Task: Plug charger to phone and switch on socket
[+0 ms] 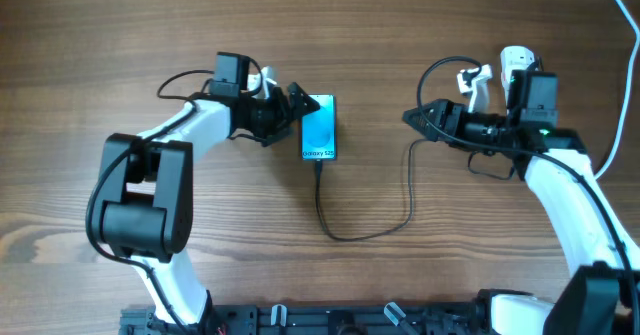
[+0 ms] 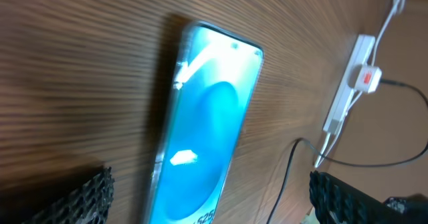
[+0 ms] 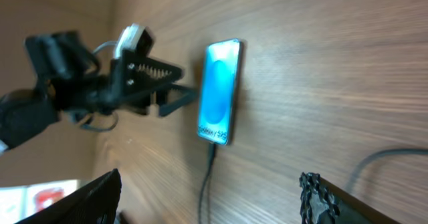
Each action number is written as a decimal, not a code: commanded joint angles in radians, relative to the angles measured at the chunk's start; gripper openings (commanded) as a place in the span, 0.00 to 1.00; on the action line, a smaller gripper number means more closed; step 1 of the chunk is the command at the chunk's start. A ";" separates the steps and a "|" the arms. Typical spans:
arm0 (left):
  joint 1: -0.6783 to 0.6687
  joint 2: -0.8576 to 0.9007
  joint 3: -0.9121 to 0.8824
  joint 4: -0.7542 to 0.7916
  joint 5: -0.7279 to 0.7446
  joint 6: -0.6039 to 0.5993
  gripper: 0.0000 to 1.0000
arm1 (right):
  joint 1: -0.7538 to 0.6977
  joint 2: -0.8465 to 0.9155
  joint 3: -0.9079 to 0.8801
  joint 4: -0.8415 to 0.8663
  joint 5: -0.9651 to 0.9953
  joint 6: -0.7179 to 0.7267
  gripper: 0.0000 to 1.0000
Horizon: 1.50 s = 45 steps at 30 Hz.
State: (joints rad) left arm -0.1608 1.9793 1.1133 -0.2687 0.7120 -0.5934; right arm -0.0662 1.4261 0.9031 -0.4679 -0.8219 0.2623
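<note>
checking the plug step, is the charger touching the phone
Touching. The right wrist view shows the charger connector meeting the bottom edge of the phone with no gap; the overhead view agrees.

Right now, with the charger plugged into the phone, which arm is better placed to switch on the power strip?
Probably right. The power strip lies on the right arm's side, just behind the right fingers. The left fingers sit open beside the phone, across the table.
</note>
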 commanded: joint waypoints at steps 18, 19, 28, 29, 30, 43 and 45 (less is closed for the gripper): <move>0.082 -0.150 -0.065 -0.193 -0.307 -0.039 1.00 | -0.263 -0.058 0.309 -0.201 0.336 0.004 0.05; 0.080 -0.169 -0.065 -0.209 -0.328 -0.039 1.00 | -0.286 -0.058 0.309 -0.195 0.316 0.004 0.04; 0.064 -0.274 -0.065 -0.328 -0.389 0.033 1.00 | -0.520 -0.036 0.309 -0.068 0.214 0.056 0.04; 0.061 -0.274 -0.065 -0.331 -0.389 0.033 1.00 | -0.527 -0.024 0.309 -0.058 0.214 0.056 0.04; 0.057 -0.274 -0.065 -0.331 -0.389 0.033 1.00 | -0.531 -0.012 0.309 -0.052 0.219 0.056 0.04; 0.007 -0.274 -0.065 -0.337 -0.389 0.037 1.00 | -0.538 0.283 0.309 0.075 0.291 0.130 0.04; 0.007 -0.274 -0.065 -0.338 -0.389 0.037 1.00 | -0.538 0.330 0.309 0.088 0.290 0.135 0.04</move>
State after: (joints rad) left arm -0.1490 1.7214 1.0534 -0.6037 0.3370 -0.5800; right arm -0.5995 1.6882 1.1957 -0.3977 -0.5434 0.3710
